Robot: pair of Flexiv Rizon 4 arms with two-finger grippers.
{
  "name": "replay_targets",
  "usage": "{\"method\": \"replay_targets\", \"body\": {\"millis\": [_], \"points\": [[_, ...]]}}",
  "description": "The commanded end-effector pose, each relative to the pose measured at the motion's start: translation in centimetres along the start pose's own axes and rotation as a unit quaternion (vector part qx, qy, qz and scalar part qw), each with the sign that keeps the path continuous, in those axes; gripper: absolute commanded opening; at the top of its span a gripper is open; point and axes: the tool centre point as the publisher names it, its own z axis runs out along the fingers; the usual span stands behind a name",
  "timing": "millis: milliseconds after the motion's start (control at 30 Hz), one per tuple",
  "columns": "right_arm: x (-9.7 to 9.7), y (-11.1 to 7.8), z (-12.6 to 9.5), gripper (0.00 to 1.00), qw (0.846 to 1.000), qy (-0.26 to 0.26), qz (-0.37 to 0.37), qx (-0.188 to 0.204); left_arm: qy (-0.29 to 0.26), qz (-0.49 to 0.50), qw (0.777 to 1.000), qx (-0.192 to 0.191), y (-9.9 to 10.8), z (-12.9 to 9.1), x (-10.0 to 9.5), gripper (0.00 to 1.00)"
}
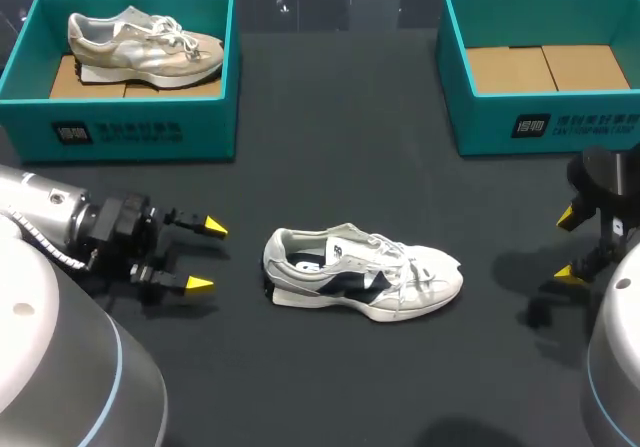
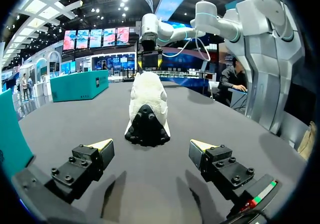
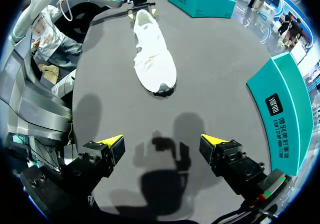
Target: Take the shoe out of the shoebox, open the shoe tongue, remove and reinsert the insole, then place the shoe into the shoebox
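The white-and-navy mesh running shoe (image 1: 365,275) lies on its sole in the middle of the dark matte table (image 1: 330,387), out of either box, with its heel toward the left gripper (image 1: 207,257) and its toe toward the right gripper (image 1: 569,245). It looks light and soft: a padded mesh upper that would give under a pinch, loose white laces (image 1: 405,262) over the tongue, and a firmer foam sole and heel. I would take it by the heel collar or across the sides of the sole. The toe mesh would only crumple, and the laces could catch on a yellow tip. The insole shows only as a dark patch in the opening; I would expect it to be thin and floppy.

The left gripper hovers low, near the heel but apart from it, fingers spread wide and holding nothing. From its wrist, the shoe's black heel (image 2: 146,126) sits straight ahead of the gap. The right gripper hangs well off the toe, also spread and holding nothing.

Bare tabletop shows on every side of the shoe, so either arm has room to come in. At the far left stands a teal cardboard shoebox (image 1: 130,132) holding a cream sneaker (image 1: 145,45). At the far right a second teal shoebox (image 1: 545,127) shows only its brown cardboard floor. Both are well apart from the shoe, and their upright walls are rims it would have to be lifted over.
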Motion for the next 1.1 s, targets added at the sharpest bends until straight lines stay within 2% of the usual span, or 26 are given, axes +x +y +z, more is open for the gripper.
{"method": "replay_targets", "body": {"millis": [33,533,1100], "points": [[0.2,0.0,-0.1,1.0,1.0,-0.001,0.0,0.0,0.0,-0.001,1.0,0.0,-0.1,1.4,-0.5,1.0],[0.2,0.0,-0.1,1.0,1.0,-0.001,0.0,0.0,0.007,-0.016,1.0,0.01,-0.3,4.9,-1.1,1.0],[0.2,0.0,-0.1,1.0,1.0,-0.001,0.0,0.0,0.018,-0.026,0.999,0.023,-0.8,7.4,-0.3,1.0]]}}
